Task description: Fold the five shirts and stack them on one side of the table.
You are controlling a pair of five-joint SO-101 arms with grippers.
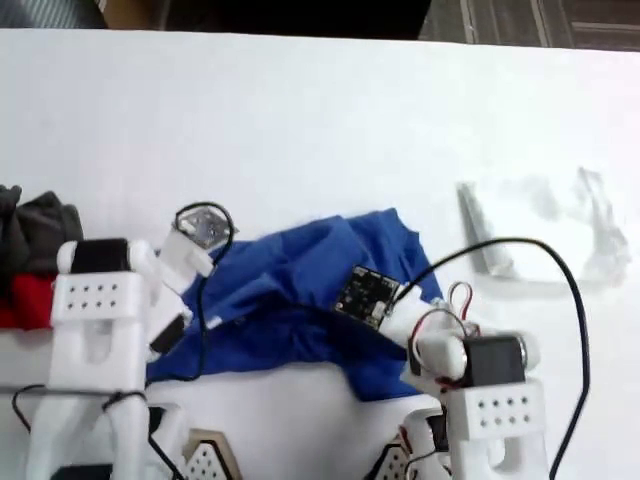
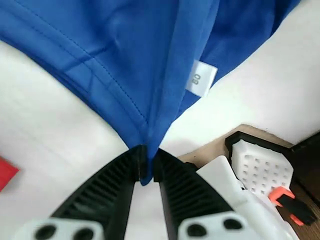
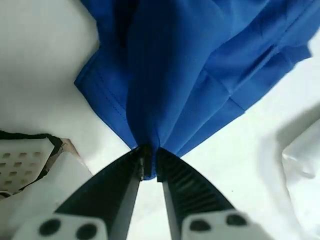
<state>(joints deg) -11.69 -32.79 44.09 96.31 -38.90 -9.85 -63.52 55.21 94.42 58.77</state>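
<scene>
High view's edge cuts off dark shirt [image 1: 38,222] & red shirt [image 1: 24,300], both partly behind left arm [image 1: 97,300].

White bench [image 1: 300,110], wide and plain, with a blue shirt [image 1: 300,290] lying crumpled near the front middle, cloth bunched in loose folds and one corner reaching toward the far side. At the left edge, a dark grey garment [image 1: 40,225] heaped just behind a red garment [image 1: 30,300], the two touching, both close to the front. Off to the right, well apart from the blue shirt, a crumpled white shirt resting on the white surface, with a greyish band along the side nearer the blue shirt.
</scene>
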